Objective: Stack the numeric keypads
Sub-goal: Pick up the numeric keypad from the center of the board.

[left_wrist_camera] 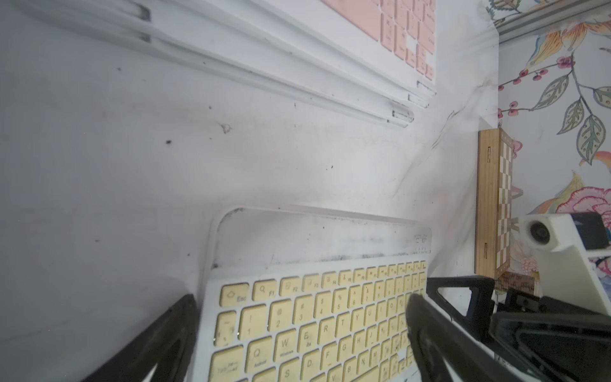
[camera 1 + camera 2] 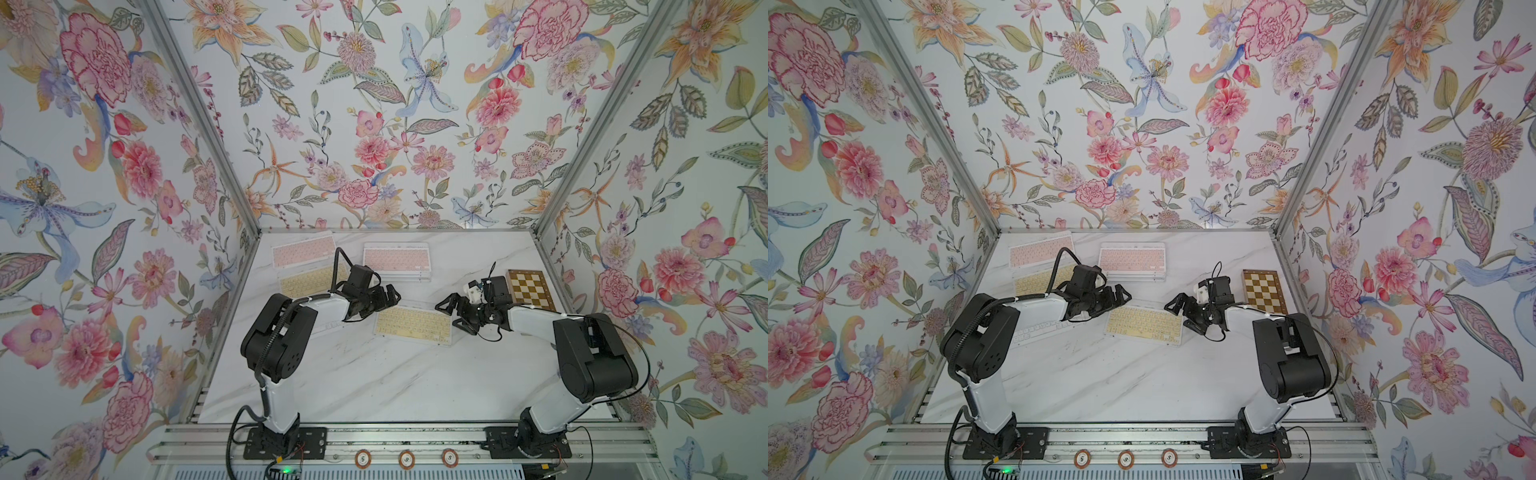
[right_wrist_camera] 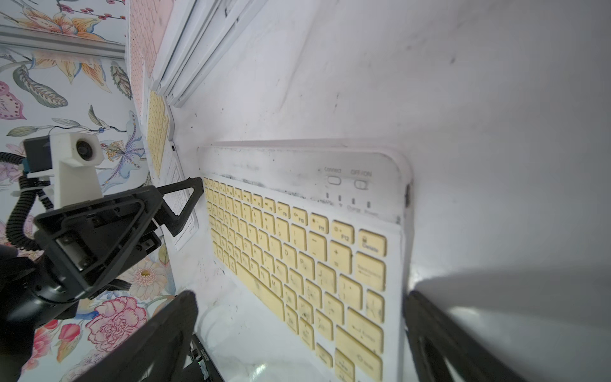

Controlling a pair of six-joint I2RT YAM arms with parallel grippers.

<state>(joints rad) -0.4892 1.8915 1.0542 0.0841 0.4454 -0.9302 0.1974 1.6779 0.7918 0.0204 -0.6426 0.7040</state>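
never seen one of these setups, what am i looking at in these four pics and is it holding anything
Two robot arms stand on a rail at the table's near edge, each ending in a two-finger gripper. The two wide pictures come from two overhead cameras; the two close-ups come from cameras on the arms' wrists. On the marble table lie compact keyboards: a yellow-keyed keyboard in the middle, a pink-topped stack behind it, a pink keyboard and a second yellow keyboard at the back left, and a white keyboard partly under the left arm. A wooden chessboard lies at the right. The left gripper and right gripper are both open, one at each end of the middle keyboard; nothing is held.
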